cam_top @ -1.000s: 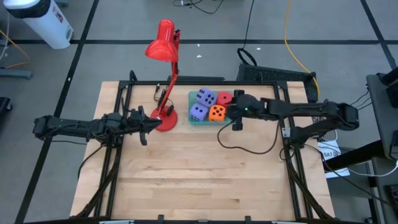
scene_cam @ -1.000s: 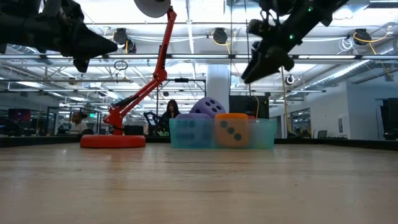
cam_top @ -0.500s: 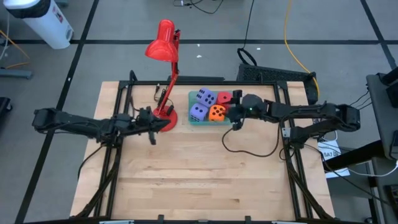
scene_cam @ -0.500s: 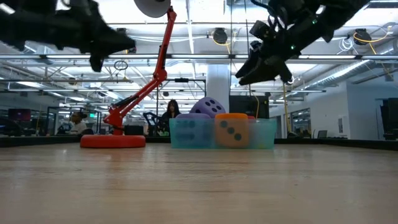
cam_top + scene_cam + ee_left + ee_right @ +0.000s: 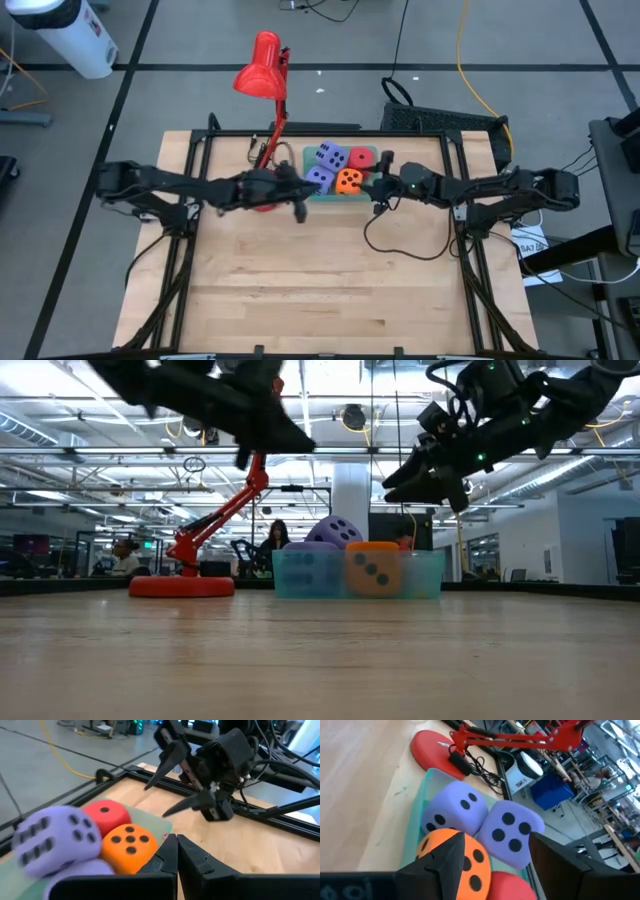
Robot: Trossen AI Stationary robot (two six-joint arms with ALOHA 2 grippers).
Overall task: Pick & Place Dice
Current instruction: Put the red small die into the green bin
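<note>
On the pale wood worktop (image 5: 320,270), dice (image 5: 338,170) fill a teal tray (image 5: 312,194) beside a red lamp (image 5: 264,80).
Left tool (image 5: 176,851) closed, empty; right tool (image 5: 172,782) half open above them (ceiling-lit office behind).

We count four soft pipped dice packed together in a shallow teal tray (image 5: 309,193) at the table's far edge. One purple-blue die (image 5: 331,156) sits in the far row beside the red die (image 5: 361,158). The second purple-blue die (image 5: 319,178) and the orange die (image 5: 348,181) fill the near row, touching. The orange die shows five black pips in the left wrist view.
</note>
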